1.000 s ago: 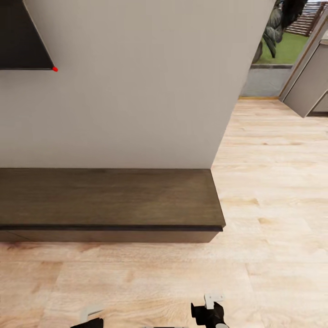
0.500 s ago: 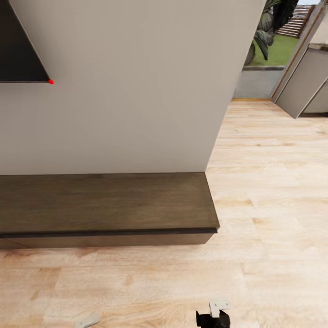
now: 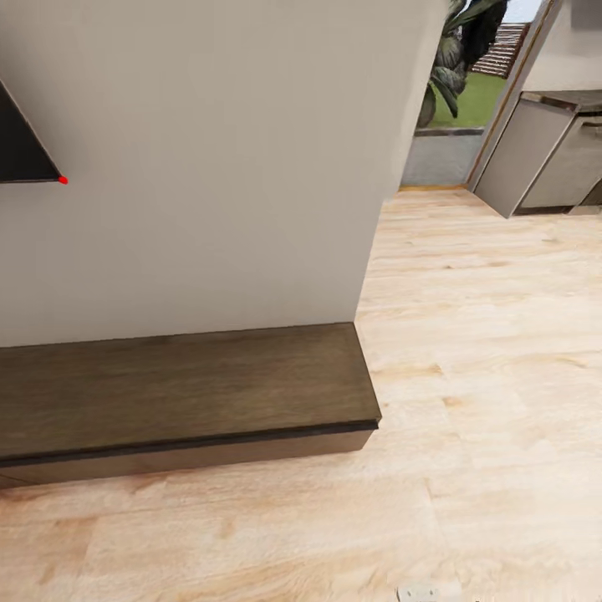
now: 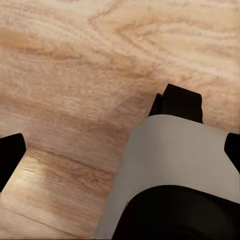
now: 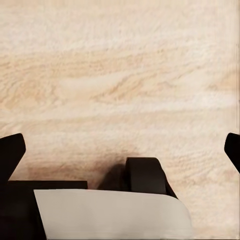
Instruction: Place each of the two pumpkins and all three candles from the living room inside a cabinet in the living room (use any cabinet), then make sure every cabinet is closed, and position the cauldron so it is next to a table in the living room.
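Cabinet: one unit, long, low, dark brown wood. It stands against the pale wall, and its front face is flush and closed. In the head view its right end stops at the wall's corner.

Other items, counted:
- One black screen on the wall above the cabinet's left part, with one red dot at its lower corner.
- One light wood plank floor, which runs in front of the cabinet and past its right end.
- One pale grey unit, far off to the right and well apart from the cabinet.
- One leafy plant beyond the wall's corner, with green lawn behind it.

Left hand: the left wrist view looks down along it at the floor. Two dark fingertips sit at opposite edges of that view, spread wide, with nothing between them. A grey and black part of the robot's body lies beneath the hand, between it and the floor.

Right hand: it also points down at the floor. Its two dark fingertips are spread wide and hold nothing. A grey and black robot part lies below it. The cabinet is ahead of both hands, across a strip of floor.
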`<state>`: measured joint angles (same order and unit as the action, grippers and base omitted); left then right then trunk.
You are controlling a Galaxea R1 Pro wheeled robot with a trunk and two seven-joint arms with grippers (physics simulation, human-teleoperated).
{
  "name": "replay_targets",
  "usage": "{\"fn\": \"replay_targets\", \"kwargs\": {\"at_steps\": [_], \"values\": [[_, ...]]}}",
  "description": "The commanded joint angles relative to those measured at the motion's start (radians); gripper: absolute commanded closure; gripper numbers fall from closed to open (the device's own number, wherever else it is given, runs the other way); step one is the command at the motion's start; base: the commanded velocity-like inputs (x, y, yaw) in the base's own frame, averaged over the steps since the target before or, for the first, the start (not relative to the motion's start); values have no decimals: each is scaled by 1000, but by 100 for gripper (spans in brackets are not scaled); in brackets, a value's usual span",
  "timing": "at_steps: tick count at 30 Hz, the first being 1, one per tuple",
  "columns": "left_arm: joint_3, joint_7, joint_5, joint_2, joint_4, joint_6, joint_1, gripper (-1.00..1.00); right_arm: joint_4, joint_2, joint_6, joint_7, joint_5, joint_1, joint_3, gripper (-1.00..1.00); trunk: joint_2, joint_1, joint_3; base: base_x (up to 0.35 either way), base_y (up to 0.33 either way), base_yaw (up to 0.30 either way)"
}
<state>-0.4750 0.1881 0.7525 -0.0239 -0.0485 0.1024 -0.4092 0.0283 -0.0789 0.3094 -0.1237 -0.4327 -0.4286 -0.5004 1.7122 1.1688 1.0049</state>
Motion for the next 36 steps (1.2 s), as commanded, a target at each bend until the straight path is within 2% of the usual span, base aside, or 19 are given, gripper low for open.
{"fn": "replay_targets", "kwargs": {"at_steps": [1,6,8,9,12,16,26,30,36], "values": [[-7,0,5,0,-2,4,6,-100,3,1,5,-1,-6,5,-9,-100,-7,-4,-4,0,0,-165],[-5,1,6,2,-2,4,25,-100,4,3,10,1,-7,20,-9,-100,-42,-23,-27,0,0,-165],[-2,2,16,-2,-2,5,35,-100,4,4,11,1,-6,22,-9,-100,-56,-31,-36,0,0,-164],[7,1,50,-5,-2,6,41,-100,3,3,11,1,-6,23,-9,-100,-63,-35,-40,0,0,-161],[14,1,104,-8,-3,7,48,-100,3,2,11,1,-2,23,-10,-100,-84,-46,-54,0,0,-156],[17,1,138,-12,-4,8,62,-100,2,1,11,2,2,24,-10,-100,-112,-62,-72,0,0,-138],[18,-1,146,-14,-4,8,68,-100,1,9,6,1,2,24,-12,-100,-182,-100,-119,0,0,-40],[18,0,146,-18,-4,8,73,-100,1,31,-3,0,-6,24,-8,-100,-210,-115,-138,0,0,-82],[18,-1,146,-16,-4,8,83,-100,0,29,0,0,6,24,-13,-100,-252,-138,-166,0,0,-70]]}}
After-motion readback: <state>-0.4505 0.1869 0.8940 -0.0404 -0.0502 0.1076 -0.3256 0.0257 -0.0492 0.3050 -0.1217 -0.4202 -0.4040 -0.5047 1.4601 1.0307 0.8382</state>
